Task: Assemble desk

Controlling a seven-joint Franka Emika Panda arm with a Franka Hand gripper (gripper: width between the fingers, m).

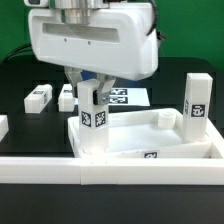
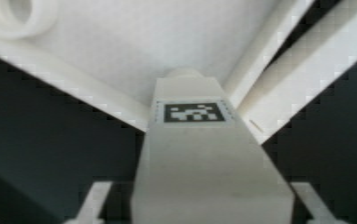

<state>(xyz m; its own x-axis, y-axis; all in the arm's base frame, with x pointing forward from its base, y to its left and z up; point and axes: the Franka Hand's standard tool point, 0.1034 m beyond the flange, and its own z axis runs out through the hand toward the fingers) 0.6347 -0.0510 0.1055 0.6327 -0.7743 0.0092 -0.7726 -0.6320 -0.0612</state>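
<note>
While hand (image 1: 91, 93) clasps upright leg (image 1: 93, 124), pointing straight down

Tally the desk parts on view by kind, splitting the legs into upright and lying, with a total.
tabletop: 1
upright legs: 2, the first held in the gripper at a tabletop corner
lying legs: 2
total: 5

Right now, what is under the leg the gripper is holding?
The leg in the gripper stands upright on the corner of the tabletop at the exterior view's left. Its foot covers that spot, so any socket there, and how far it is seated, cannot be seen.
</note>
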